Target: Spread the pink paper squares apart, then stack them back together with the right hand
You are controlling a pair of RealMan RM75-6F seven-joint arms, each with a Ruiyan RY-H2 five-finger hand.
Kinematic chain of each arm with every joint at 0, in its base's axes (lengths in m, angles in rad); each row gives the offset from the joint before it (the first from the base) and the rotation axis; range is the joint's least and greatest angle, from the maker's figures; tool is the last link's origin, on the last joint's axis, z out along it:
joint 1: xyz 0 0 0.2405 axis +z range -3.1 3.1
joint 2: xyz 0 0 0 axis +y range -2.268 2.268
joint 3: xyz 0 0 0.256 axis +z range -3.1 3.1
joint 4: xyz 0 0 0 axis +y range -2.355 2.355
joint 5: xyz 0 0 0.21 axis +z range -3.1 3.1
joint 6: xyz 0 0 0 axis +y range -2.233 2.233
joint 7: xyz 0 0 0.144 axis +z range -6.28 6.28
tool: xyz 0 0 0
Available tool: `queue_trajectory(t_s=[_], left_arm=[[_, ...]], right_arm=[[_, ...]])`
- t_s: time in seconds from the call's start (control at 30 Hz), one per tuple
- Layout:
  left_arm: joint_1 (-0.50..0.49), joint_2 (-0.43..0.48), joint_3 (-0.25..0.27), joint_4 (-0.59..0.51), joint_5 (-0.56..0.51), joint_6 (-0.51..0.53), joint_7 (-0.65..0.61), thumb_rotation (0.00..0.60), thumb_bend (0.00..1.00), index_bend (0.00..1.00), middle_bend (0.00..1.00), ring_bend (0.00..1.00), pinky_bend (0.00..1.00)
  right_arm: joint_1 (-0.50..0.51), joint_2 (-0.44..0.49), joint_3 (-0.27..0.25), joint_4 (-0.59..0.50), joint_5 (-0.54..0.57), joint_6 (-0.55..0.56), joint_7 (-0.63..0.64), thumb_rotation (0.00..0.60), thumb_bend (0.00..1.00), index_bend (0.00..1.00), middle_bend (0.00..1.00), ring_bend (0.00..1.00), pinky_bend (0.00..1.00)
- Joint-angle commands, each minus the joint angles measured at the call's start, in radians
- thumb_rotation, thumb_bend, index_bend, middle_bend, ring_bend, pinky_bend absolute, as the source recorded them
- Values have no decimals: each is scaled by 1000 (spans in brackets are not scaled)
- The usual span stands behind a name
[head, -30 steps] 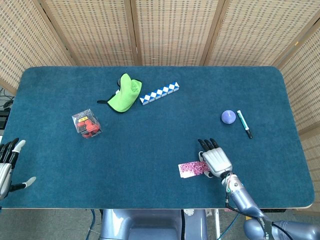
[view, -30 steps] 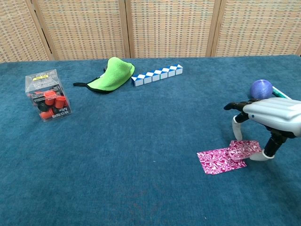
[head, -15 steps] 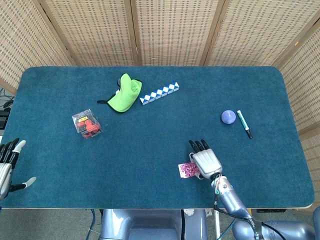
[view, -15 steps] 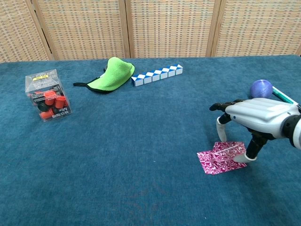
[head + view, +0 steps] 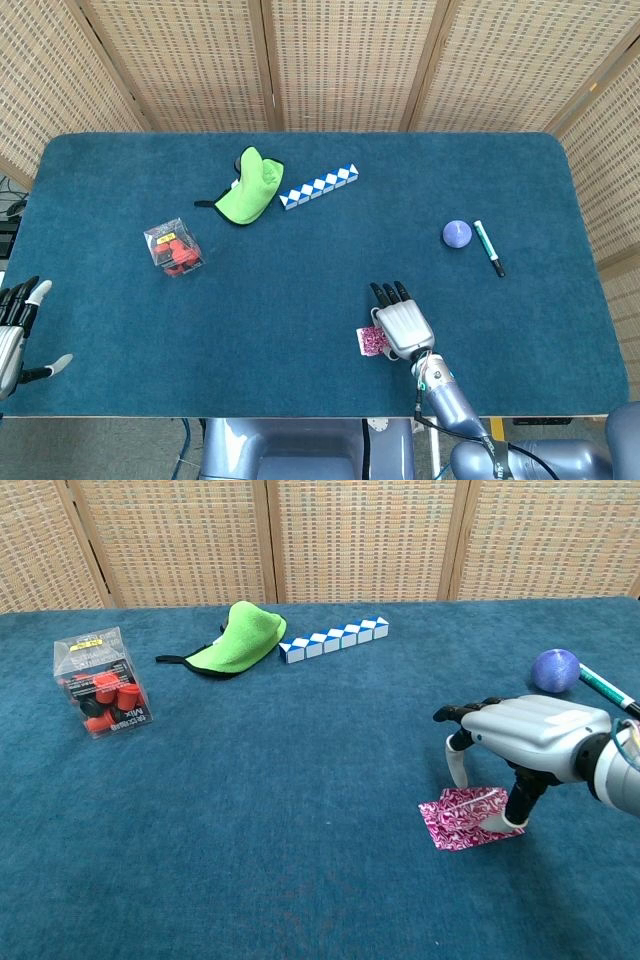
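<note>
1. My right robot hand (image 5: 525,738) arches palm-down over the pink squares (image 5: 462,818), fingertips (image 5: 458,776) and thumb coming down onto the paper; whether it pinches a sheet or only presses on it, I cannot tell.
2. The pink squares lie near the front edge of the desk (image 5: 320,160), at about 5 o'clock from its middle. In the chest view they overlap almost wholly, one sheet set a little askew on the other.
3. From the head view, only the left part of the squares (image 5: 372,342) shows beside my right robot hand (image 5: 402,322).
4. My left robot hand (image 5: 18,325) hangs off the desk's edge at 8 o'clock, fingers apart, holding nothing.
5. A clear box (image 5: 174,247) of red pieces sits at 9 o'clock.
6. A green cloth (image 5: 250,187) and a blue-and-white block strip (image 5: 319,188) lie near each other at 11 to 12 o'clock.
7. A purple ball (image 5: 457,234) and a pen (image 5: 488,248) lie just beside each other at 3 o'clock.
</note>
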Motion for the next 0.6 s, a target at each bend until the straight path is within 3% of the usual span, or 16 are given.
queue_trajectory(t_s=[0.03, 0.6], left_arm=[[0, 0, 0, 1, 0, 0, -1, 600, 0, 0, 0, 0, 0], [0, 0, 1, 1, 1, 0, -1, 600, 0, 0, 0, 0, 0]], right_arm=[[4, -5, -2, -1, 7, 4, -8, 600, 252, 468, 22, 0, 0], [18, -8, -8, -2, 32, 14, -15, 600, 234, 394, 0, 0, 0]])
